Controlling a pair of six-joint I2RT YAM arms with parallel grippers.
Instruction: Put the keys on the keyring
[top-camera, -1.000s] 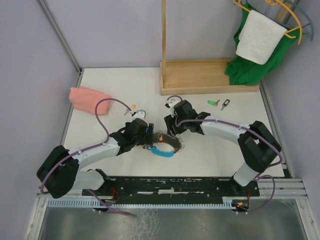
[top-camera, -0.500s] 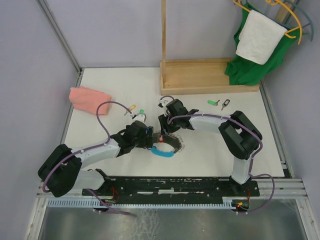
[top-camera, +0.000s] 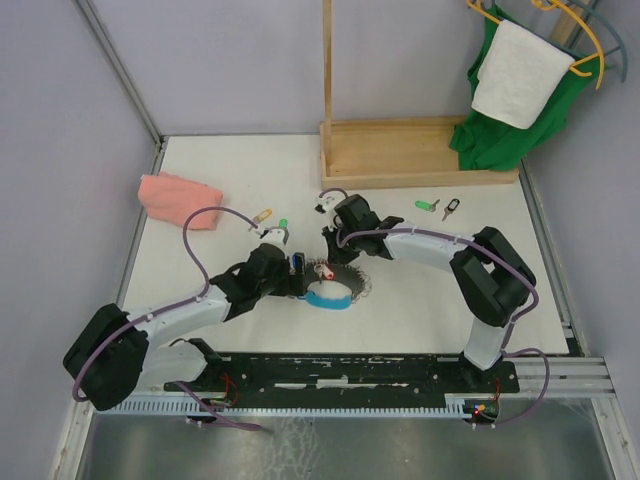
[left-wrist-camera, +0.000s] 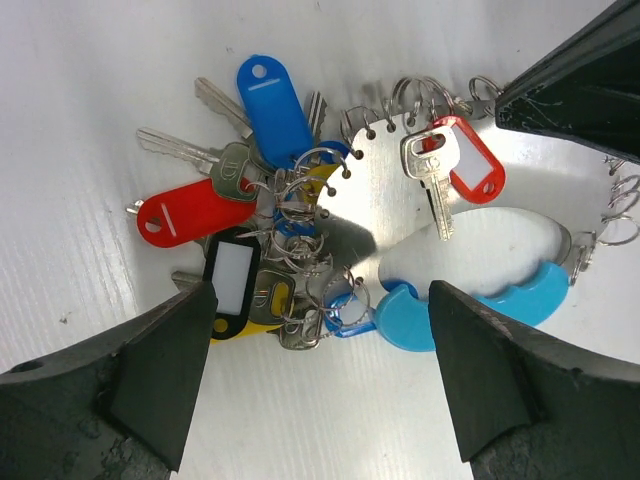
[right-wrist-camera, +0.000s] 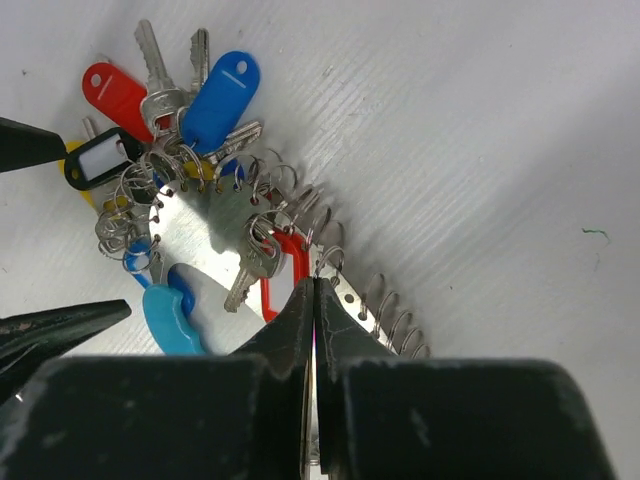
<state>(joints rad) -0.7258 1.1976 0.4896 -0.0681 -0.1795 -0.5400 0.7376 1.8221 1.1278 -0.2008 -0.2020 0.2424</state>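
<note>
From above, we are seeing the keyring (top-camera: 335, 287) lying mid-table toward the near edge, between the left gripper (top-camera: 303, 282) and the right gripper (top-camera: 328, 258). Loose keys (top-camera: 427, 206) are lying toward the far right corner. At the left wrist, our jaws are gaping wide astride the ring. At the right wrist, our jaws are pinching its rim.

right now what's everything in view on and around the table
keyring: one, silver with blue grip, table centre, holding keys and coloured tags
loose keys: four; green, black by the rack; yellow, green near the cloth
cloth: one, pink, far left
wooden rack: one, far edge
garment: one, green, hanging far right
towel: one, white, over the garment
left fingers: open, flanking the keyring
right fingers: shut, at the keyring's edge
</note>
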